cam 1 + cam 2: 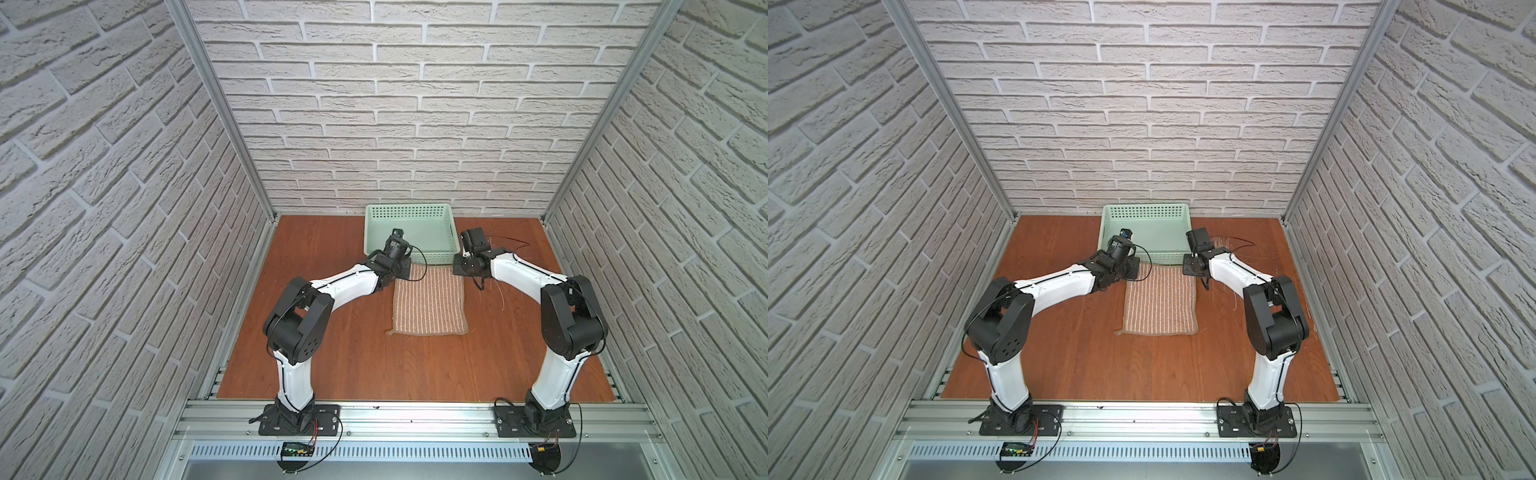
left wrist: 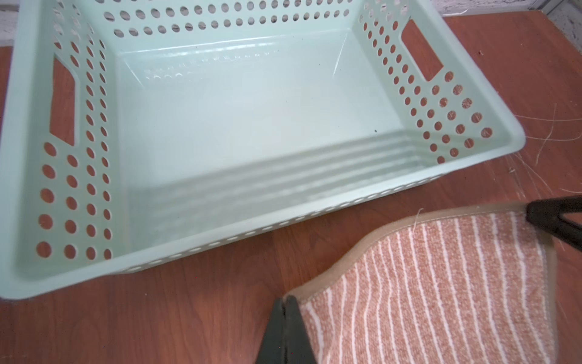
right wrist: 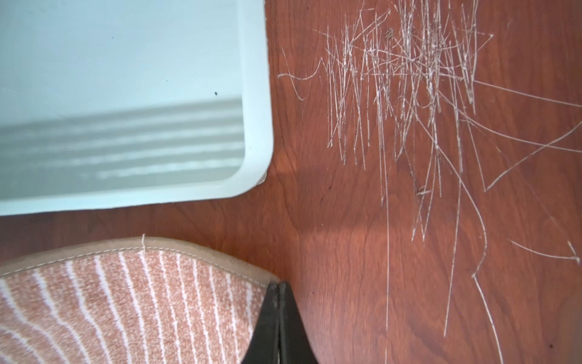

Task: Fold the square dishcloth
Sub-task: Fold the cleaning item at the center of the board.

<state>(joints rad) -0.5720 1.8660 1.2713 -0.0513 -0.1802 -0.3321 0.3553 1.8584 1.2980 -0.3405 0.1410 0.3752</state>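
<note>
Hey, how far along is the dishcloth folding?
Done: left fingers and right fingers are shut on the far corners of the tan striped square dishcloth. In hand: that edge arches beside the mint-green perforated plastic basket. Remaining: the fold; it lies unfolded.

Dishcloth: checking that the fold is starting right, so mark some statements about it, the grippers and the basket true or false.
1. The left gripper is shut on a corner of the square dishcloth. True.
2. The right gripper hangs open. False: it is shut on the neighbouring corner.
3. The basket holds a folded cloth. False: nothing lies in it.
4. The square dishcloth lies on the table, outside the basket. True.
</note>
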